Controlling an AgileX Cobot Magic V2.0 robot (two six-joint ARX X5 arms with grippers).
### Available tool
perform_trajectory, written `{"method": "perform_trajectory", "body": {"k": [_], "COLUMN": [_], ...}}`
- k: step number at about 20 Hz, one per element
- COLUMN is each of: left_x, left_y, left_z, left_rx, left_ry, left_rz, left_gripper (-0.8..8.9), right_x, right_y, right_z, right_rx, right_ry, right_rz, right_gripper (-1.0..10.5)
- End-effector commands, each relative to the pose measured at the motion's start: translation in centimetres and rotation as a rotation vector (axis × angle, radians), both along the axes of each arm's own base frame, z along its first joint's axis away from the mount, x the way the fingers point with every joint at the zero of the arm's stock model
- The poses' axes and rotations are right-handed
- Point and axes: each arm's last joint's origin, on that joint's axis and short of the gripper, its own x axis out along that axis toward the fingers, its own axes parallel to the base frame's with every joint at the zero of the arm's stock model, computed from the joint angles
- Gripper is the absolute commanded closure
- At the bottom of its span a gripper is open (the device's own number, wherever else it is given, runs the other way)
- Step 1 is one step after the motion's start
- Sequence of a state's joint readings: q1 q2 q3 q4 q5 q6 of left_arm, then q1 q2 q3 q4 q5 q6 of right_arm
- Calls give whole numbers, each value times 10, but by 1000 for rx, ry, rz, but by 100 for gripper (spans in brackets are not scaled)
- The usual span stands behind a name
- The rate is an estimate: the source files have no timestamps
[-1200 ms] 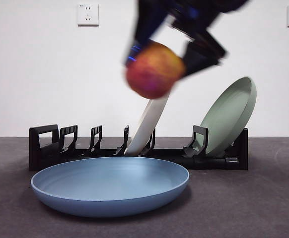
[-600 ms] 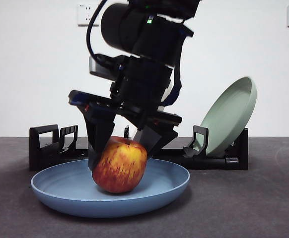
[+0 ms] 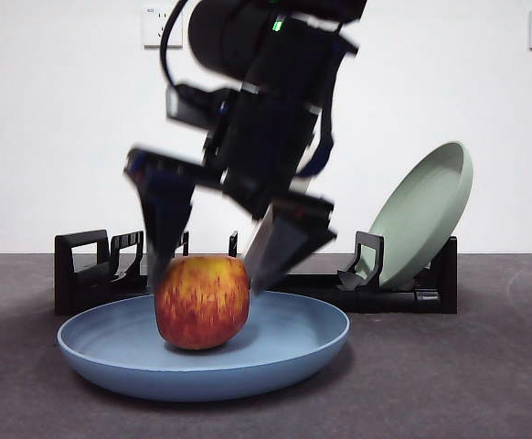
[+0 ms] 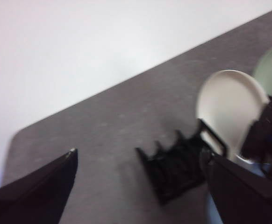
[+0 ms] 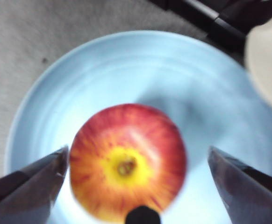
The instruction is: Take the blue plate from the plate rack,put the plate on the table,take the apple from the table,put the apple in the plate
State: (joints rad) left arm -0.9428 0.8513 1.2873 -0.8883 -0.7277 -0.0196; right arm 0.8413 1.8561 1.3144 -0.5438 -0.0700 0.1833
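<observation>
The red and yellow apple (image 3: 202, 301) sits upright in the blue plate (image 3: 293, 352), which lies flat on the dark grey table (image 3: 467, 384) in front of the black plate rack (image 3: 88, 274). My right gripper (image 3: 213, 261) is open just above the apple, a jaw on each side and clear of it. In the right wrist view the apple (image 5: 127, 161) lies between the spread jaws on the blue plate (image 5: 211, 84). My left gripper (image 4: 140, 163) is open and empty, high over the table, with the rack (image 4: 175, 165) below it.
A sage-green plate (image 3: 421, 212) leans in the rack's right end. A cream-white plate (image 4: 229, 107) stands in the rack, hidden behind the arm in the front view. A white wall with sockets stands behind the table.
The right gripper brought the apple down into the blue plate, opened its jaws and let go. It has risen slightly; the apple now stands upright by itself.
</observation>
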Motion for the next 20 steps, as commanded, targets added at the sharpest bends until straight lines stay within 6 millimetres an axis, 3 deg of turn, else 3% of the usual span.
{"method": "perform_trajectory", "body": {"k": [1,4,5,8,11,16,20], "left_x": [4,12,16,24,31,39,44], "left_y": [-8,-22,-28,-43,-52,-49,-47], "left_z": [-3,-4,-6,-13,-17,-24,-59], "left_rx": [-57,-68,-64,6,20,-4,-63], "left_ry": [46,65,76,120,138,190,193], "left_rz": [-73,-130,-148,-252,-286,-338,-351], "left_gripper": [378,382,438,840,822,822,822], "right_x": [-6,-20,-26,-42,-52,-72,-90], "right_y": [-12,-35,-44,-71,-96,-124,-141], "right_z": [36,82,96,131,152,176,162], "right_rx": [60,126,142,161,133,175,255], "right_ry": [-62,-138,-163,-257,-334,-427,-512], "right_rz": [-2,-1,4,27,-31,-58,-89], "right_gripper": [447,449,480,753,964,962,963]}}
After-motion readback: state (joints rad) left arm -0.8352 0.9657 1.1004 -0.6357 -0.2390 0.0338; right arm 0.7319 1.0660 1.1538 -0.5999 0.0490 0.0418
